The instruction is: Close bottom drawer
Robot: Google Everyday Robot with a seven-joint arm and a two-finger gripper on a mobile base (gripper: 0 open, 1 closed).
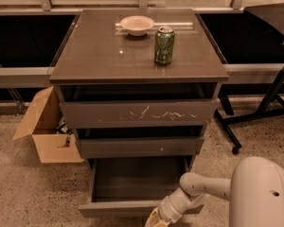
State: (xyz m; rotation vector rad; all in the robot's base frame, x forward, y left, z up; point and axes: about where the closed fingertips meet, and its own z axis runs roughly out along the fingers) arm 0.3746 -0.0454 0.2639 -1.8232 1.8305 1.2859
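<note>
Brown cardboard makes up the open box at far left, which stands on the speckled floor just beside the dark grey drawer cabinet, its flaps spread upward. On the cabinet's glossy top, toward the back, sits a small white bowl, and just to its right and nearer the front stands a green drink can, upright and apart from the bowl. Below the top, the tall upper drawer front bears white scratch marks, and under it the middle drawer front shows one small white chip; both sit slightly forward of the cabinet body. Lowest of all, the bottom drawer is pulled well out over the floor, a shallow dark tray with a slim plain front panel, and nothing can be seen lying in it. At the right part of that front panel, low at the picture's bottom edge, is the gripper, pale yellowish and cut off by the frame, touching or just beside the panel; whether it is open or closed cannot be told. The white arm runs from it rightward to the robot's rounded white body. Behind, at far right, a black stand rests on the floor.
</note>
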